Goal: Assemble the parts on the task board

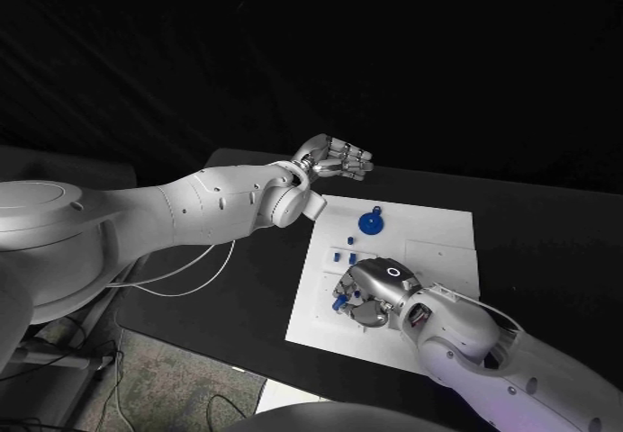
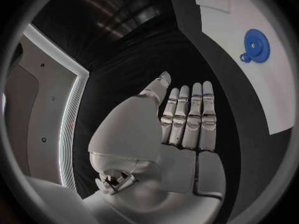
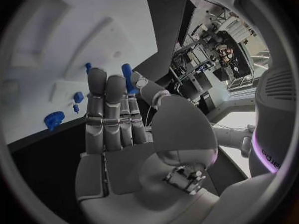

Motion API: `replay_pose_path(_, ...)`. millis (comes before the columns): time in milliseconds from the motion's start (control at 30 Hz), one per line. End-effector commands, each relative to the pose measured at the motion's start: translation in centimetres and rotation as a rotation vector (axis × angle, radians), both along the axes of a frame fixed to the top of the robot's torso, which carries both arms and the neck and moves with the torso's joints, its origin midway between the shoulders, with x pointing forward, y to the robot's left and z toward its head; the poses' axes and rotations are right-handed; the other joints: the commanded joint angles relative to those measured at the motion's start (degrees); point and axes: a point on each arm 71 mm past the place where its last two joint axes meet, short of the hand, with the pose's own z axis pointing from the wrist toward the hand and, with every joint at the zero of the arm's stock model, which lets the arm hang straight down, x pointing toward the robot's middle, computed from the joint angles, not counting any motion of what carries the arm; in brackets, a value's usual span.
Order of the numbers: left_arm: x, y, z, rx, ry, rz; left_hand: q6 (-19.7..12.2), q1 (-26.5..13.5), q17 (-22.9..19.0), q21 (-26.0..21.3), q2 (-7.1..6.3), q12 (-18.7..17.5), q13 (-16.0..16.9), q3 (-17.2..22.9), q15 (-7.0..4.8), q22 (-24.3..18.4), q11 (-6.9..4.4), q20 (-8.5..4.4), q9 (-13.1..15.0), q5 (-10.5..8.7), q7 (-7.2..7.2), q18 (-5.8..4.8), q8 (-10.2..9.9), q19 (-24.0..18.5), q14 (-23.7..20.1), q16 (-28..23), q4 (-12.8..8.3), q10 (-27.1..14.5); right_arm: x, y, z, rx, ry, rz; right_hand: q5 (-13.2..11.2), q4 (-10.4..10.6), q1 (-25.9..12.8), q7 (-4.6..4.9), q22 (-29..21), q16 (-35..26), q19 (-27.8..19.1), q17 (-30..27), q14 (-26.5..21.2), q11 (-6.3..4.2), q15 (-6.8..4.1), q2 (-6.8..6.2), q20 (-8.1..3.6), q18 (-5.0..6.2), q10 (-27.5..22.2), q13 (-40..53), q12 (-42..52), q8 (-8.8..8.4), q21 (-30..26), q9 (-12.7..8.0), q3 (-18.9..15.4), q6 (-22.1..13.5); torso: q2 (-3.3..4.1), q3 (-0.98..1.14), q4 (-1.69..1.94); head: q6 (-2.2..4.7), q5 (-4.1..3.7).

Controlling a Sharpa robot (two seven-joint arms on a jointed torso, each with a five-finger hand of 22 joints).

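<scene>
The white task board (image 1: 439,236) lies mid-table. A blue gear (image 1: 372,222) rests on its far left part and is also in the left wrist view (image 2: 256,46). Small blue parts (image 1: 348,258) stand near the board's left edge. My right hand (image 1: 370,294) is low over the board's near left area. In the right wrist view its fingers (image 3: 111,109) are bent, and a blue part (image 3: 127,77) sits pinched between the thumb tip and a finger. My left hand (image 1: 332,160) hovers beyond the board's far left corner, fingers (image 2: 190,117) straight and together, holding nothing.
Other blue parts (image 3: 77,97) stand on the board (image 3: 44,45) past the right hand's fingertips. A white cable (image 1: 194,274) trails over the table's left edge. Bare black tabletop (image 1: 546,234) lies right of the board.
</scene>
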Motion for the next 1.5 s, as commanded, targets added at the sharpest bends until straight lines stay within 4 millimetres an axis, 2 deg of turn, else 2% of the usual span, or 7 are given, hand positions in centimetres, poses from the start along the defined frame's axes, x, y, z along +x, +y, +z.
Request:
replay_pose_path(33, 0.0, -0.3, 0.1, -0.014, -0.001, -0.020, 0.07, 0.53, -0.01, 0.38, 0.04, -0.17, -0.02, 0.16, -0.05, -0.06, -0.13, -0.01, -0.02, -0.21, -0.08, -0.31, -0.15, 0.22, 0.14, 0.24, 0.31, 0.03, -0.2, 0.3, -0.1, -0.031, -0.063, 0.036, 0.33, -0.30, 0.18, -0.53, 0.05, -0.37, 1.97, -0.09, 0.11, 0.12, -0.34, 0.60, -0.37, 1.13, 0.45, 0.08, 0.21, 0.28, -0.20, 0.74, -0.05, 1.03, 0.01, 0.06, -0.01, -0.13, 0.17)
replay_pose_path(933, -0.1, -0.4, 0.1, -0.016, 0.003, -0.027, 0.08, 0.47, -0.01, 0.39, 0.10, -0.18, -0.03, 0.19, -0.04, -0.21, -0.12, 0.02, -0.02, -0.21, -0.08, -0.32, -0.14, 0.18, 0.08, 0.24, 0.35, 0.01, -0.2, 0.3, -1.8, -0.113, -0.093, 0.032, -0.12, -0.63, 0.12, -0.54, 0.33, -0.29, 2.03, -0.11, 0.15, 0.11, -0.32, 0.72, -0.36, 1.18, 0.53, 0.08, 0.22, 0.27, -0.20, 0.77, 0.29, 1.06, -0.03, -0.01, -0.03, -0.55, 0.10)
replay_pose_path(1500, -0.1, -0.4, 0.1, -0.016, 0.006, -0.030, 0.03, 0.38, -0.01, 0.38, 0.11, -0.18, -0.03, 0.13, -0.02, -0.29, -0.10, 0.04, -0.02, -0.23, -0.08, -0.32, -0.15, 0.18, 0.05, 0.24, 0.45, -0.05, -0.1, 0.2, -2.0, -0.128, -0.131, 0.018, -0.24, -0.74, 0.16, -0.58, 0.58, -0.22, 2.05, -0.10, 0.15, 0.08, -0.35, 0.63, -0.37, 1.21, 0.66, 0.09, 0.23, 0.28, -0.12, 0.81, 0.54, 1.19, -0.01, 0.00, -0.03, -0.64, -0.02)
